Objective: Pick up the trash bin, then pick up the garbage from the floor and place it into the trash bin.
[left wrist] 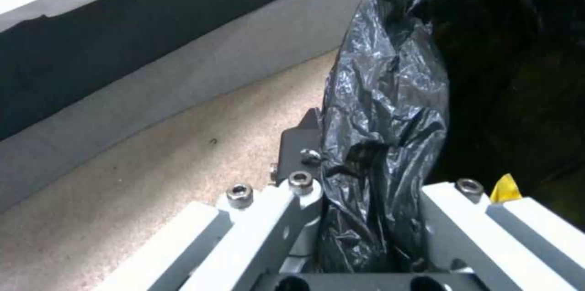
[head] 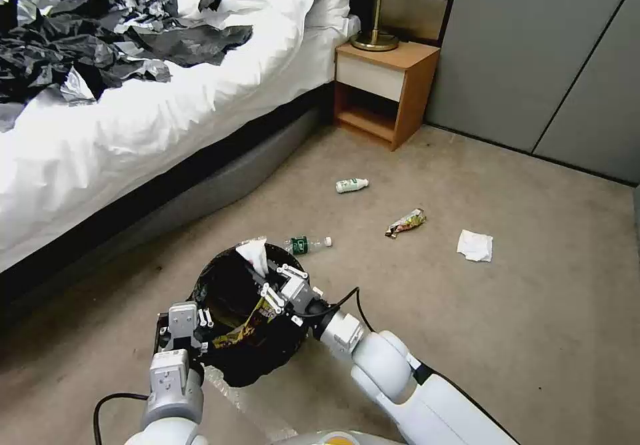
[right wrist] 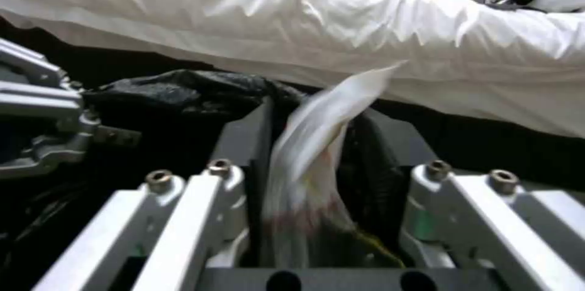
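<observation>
- The bed, strewn with black plastic sheets, runs along the robot's left; the bin sits on the carpet just beside its base.
- The left hand grips the near-left rim of the trash bin. In the left wrist view its fingers are clamped on the folded black liner, one inside the rim and one outside.
- So the bin is already in hand, and the step under way appears to be dropping a piece of garbage in.
- The right hand hangs over the bin's far-right rim, its fingers opening around a white wrapper that stands up between them. The right wrist view shows this wrapper loose between the parted dark pads, with a trace of red and yellow low down.
- Inside the bin lies a yellow snack wrapper; the rest of the interior is dark and hard to read.
- The next move, as I judge it, calls for spreading the right fingers further while the wrapper is above the mouth, not the rim.
- Still on the floor, well apart from the bin: a green-labelled bottle close behind it, a white bottle, a snack wrapper, and a tissue wad farthest right.
- A nightstand stands beyond them.
</observation>
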